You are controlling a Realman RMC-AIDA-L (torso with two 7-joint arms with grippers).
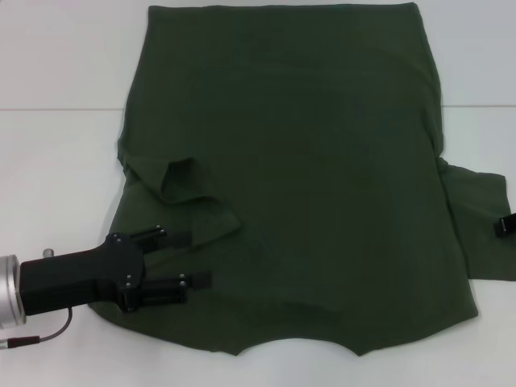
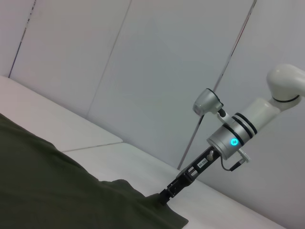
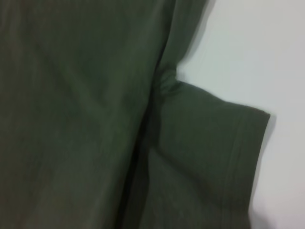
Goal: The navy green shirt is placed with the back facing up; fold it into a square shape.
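1. Head view: we see the navy green shirt (image 1: 298, 169) spread flat across the white counter (image 1: 56, 161), neckline at the near edge, hem at the far edge. Our left end effector (image 1: 201, 258) hovers well above the shirt's near-left part, its two fingers spread wide with nothing between them, just beside the left sleeve (image 1: 189, 189), which is already turned inward and rumpled. The right end effector (image 1: 506, 224) shows only as a black tip at the frame edge, by the right sleeve (image 1: 480, 226), which is still laid out flat — we cannot tell whether it is open or closed.

2. Left wrist view: the right end effector (image 2: 167, 196) touches the shirt's (image 2: 52, 186) edge at the sleeve tip; its finger state stays unclear here too. Bare counter (image 2: 138, 160) lies beyond it.

3. Right wrist view: the right sleeve (image 3: 209, 157) lies flat with its hemmed cuff toward bare counter (image 3: 267, 52), a small pucker at the armpit.

4. In our judgement the sleeve folds are in hand: smooth the left sleeve flat, pinch the right one at the cuff, and carry it inward low — the counter on both sides leaves open room.
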